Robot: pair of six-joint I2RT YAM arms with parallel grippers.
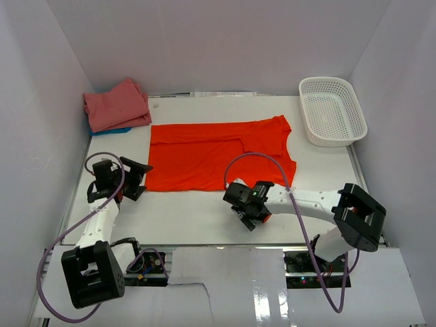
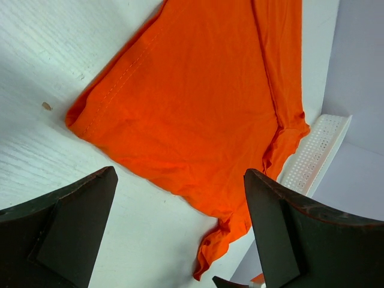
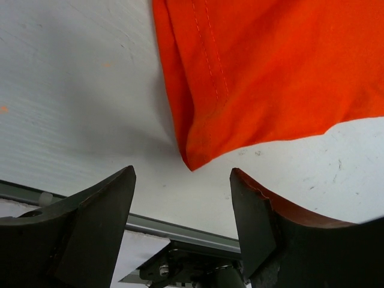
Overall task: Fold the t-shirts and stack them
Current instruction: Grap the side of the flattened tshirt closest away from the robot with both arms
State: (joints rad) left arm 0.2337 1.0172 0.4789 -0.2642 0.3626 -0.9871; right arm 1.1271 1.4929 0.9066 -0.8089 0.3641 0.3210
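The large orange-red t-shirt lies spread flat in the middle of the table. At the back left a folded salmon-pink t-shirt rests on a blue one, of which only an edge shows. My left gripper stands open by the orange shirt's near left corner; in the left wrist view the shirt lies ahead of the gripper. My right gripper is open just off the shirt's near edge. In its own view the right gripper has a hemmed corner of the shirt just ahead, nothing held.
A white mesh basket stands at the back right, also in the left wrist view as the basket. White walls enclose the table on three sides. The table's near edge rail lies close under the right gripper.
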